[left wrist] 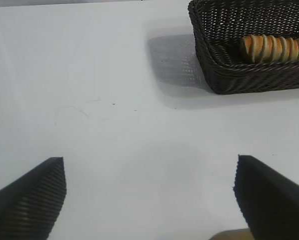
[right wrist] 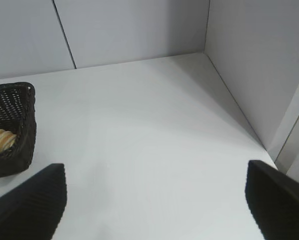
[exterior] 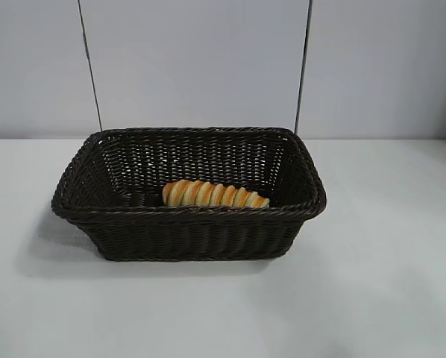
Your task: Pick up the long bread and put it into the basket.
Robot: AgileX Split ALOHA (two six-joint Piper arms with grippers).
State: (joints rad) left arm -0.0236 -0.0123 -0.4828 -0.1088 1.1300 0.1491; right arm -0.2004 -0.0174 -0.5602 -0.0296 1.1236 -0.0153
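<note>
Nearest, the left gripper (left wrist: 149, 200) hovers over bare white desk (left wrist: 114, 100), fingers (left wrist: 29, 200) spread wide and empty; the right gripper (right wrist: 154, 200) is likewise wide open, holding nothing. Farther off, the long bread (exterior: 214, 194) lies inside the basket (exterior: 186, 235), along its front wall.

A plain white table (exterior: 387, 298) was seen filling the lower part of the exterior view, its surface matt and evenly lit, with only a soft shadow cast on it. Behind it a pale grey-blue wall (exterior: 200, 60) was made up of flat panels, divided by two thin dark vertical seams (exterior: 89, 67). In the right wrist view a second panelled wall (right wrist: 259, 65) was met at a corner.
</note>
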